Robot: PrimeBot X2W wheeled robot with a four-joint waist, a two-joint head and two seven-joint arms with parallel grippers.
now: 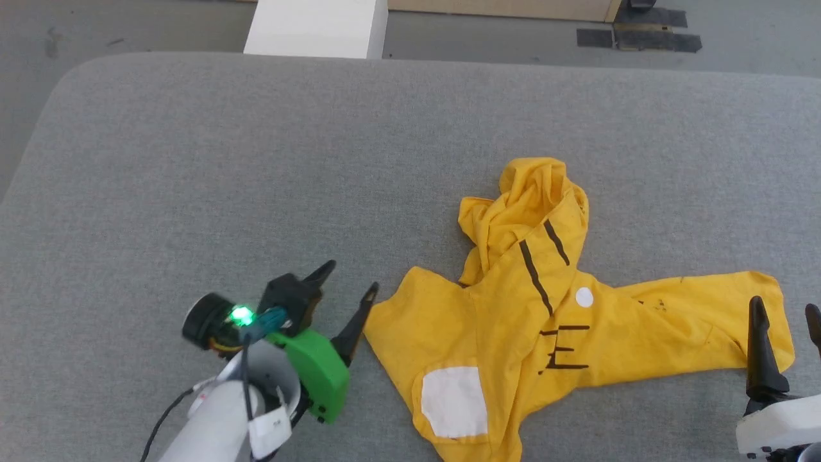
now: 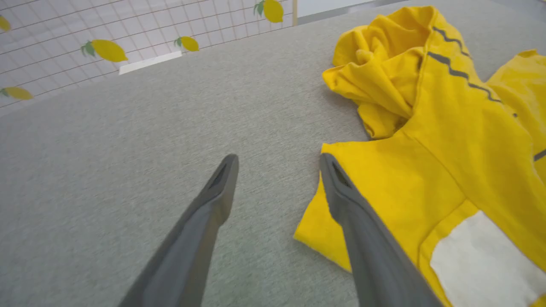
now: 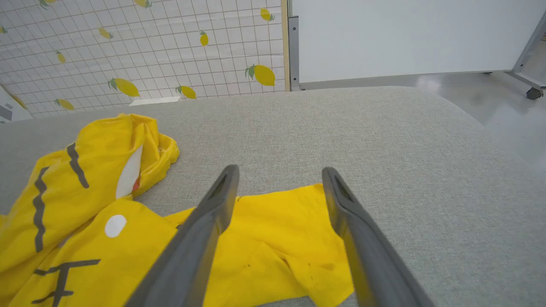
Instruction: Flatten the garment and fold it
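Two empty grippers, one at each end of a shirt that lies crosswise in front of me.

My left gripper stands with its jaws spread and nothing in them. The garment lies directly to its right, its near-left corner just beside the inner finger, close enough that I cannot tell if they touch. The shirt's long axis runs left to right, with a bunched lump pushed away from me at mid-length. My right gripper, also spread and empty, straddles the far right end of the cloth. Each arm is nearest its own end, so I judge the left one closes on its end next, while the right stays open. Everything rests on a grey cloth-covered surface. Beyond it are a lemon-print tiled wall and a white panel.
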